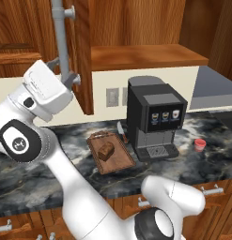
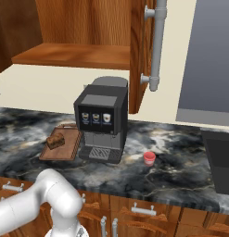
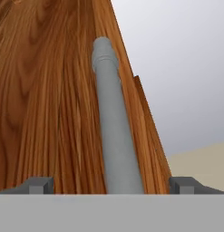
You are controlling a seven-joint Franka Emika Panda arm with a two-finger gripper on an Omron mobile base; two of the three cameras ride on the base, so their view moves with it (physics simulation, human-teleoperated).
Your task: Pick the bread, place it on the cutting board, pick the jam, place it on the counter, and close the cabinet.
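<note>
- My end effector (image 3: 111, 186) is spread wide, with the grey handle (image 3: 114, 131) of the left cabinet door (image 3: 50, 104) between the two fingertips (image 3: 40, 185); I cannot tell if they touch the tube.
- I think I am placed here because the two doors are the last open matter: they stand out from the cabinet (image 1: 136, 23), edge toward the room, and must be pushed shut.
- The bread (image 1: 106, 151) lies on the board (image 1: 118, 161), near its middle, so this part looks done.
- The jam (image 1: 200, 144) stands upright on the worktop (image 1: 51, 178), to the right of the coffee machine (image 1: 155, 117) and well apart from the board, so this part looks done too.
- The shelf (image 2: 74, 54) inside the cabinet carries nothing that could block the doors.
- The handle runs along my view, so the hand is lined up with the tube.
</note>
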